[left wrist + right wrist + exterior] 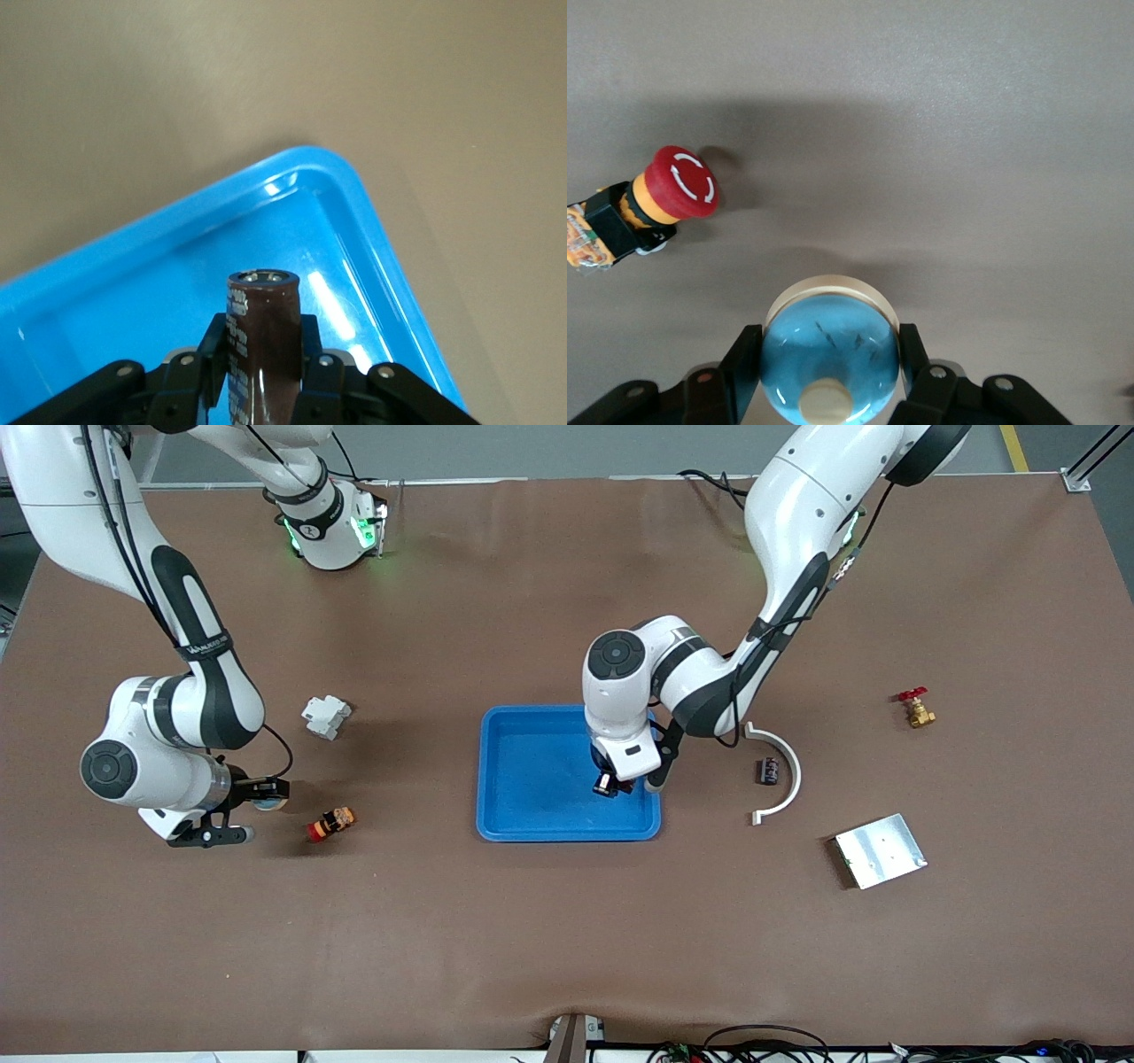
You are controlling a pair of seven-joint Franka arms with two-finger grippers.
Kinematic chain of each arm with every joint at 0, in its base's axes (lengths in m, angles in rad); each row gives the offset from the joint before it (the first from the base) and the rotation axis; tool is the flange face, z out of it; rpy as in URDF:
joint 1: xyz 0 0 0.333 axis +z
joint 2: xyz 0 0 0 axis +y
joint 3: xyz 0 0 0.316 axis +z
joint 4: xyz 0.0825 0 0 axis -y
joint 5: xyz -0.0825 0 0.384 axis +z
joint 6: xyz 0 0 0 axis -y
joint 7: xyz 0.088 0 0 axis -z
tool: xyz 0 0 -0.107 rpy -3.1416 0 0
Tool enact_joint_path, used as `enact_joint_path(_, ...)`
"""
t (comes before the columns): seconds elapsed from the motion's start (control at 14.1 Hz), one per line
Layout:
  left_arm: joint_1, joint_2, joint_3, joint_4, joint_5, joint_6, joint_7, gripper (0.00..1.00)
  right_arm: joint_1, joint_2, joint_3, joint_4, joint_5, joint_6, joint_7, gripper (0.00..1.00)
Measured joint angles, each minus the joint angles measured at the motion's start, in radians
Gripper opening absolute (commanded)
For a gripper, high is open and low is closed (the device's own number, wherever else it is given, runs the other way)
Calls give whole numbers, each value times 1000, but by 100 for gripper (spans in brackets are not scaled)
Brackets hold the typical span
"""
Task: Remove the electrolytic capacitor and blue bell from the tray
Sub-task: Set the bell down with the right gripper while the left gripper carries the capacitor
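Left pincer [262,372] grips capacitor [262,341] over tray [372,230]; right pincer [829,372] grips bell [830,350].

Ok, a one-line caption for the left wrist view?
Left gripper shut on dark capacitor, held over a corner of the blue tray.

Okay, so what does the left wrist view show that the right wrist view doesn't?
Only the left wrist view shows the left gripper shut on the brown capacitor, held over the blue tray.

Only the right wrist view shows the right gripper shut on the blue bell, with a red emergency stop button lying on its side on the table beside it.

Both show the bare brown table and a gripper already holding its part.
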Motion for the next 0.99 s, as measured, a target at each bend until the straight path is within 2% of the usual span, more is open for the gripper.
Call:
enact_joint_path(0.21, 7, -3, 0, 7, -16, -11, 170, 0, 0, 14, -3, -7, 0, 9, 0, 36)
enact_joint_path(0.35, 11, -3, 0, 7, -16, -12, 241, 0, 0, 30, -4, -7, 0, 20, 0, 41)
enact_joint_path(0.43, 18, -3, 0, 8, -16, -12, 269, 0, 0, 37, -4, -7, 0, 23, 0, 50)
enact_joint_path(0.5, 30, -3, 0, 9, -16, -12, 310, 0, 0, 41, -5, -7, 0, 25, 0, 66)
enact_joint_path(0.57, 45, -4, 0, 12, -16, -12, 370, 0, 0, 42, -5, -7, 0, 25, 0, 94)
enact_joint_path(0.64, 61, -5, 0, 14, -21, -13, 444, 0, 0, 42, -5, -7, 0, 25, 0, 100)
enact_joint_path(0.99, 187, -24, -38, 15, -53, -13, 818, 0, 0, 22, -5, 12, 0, 6, 4, 100)
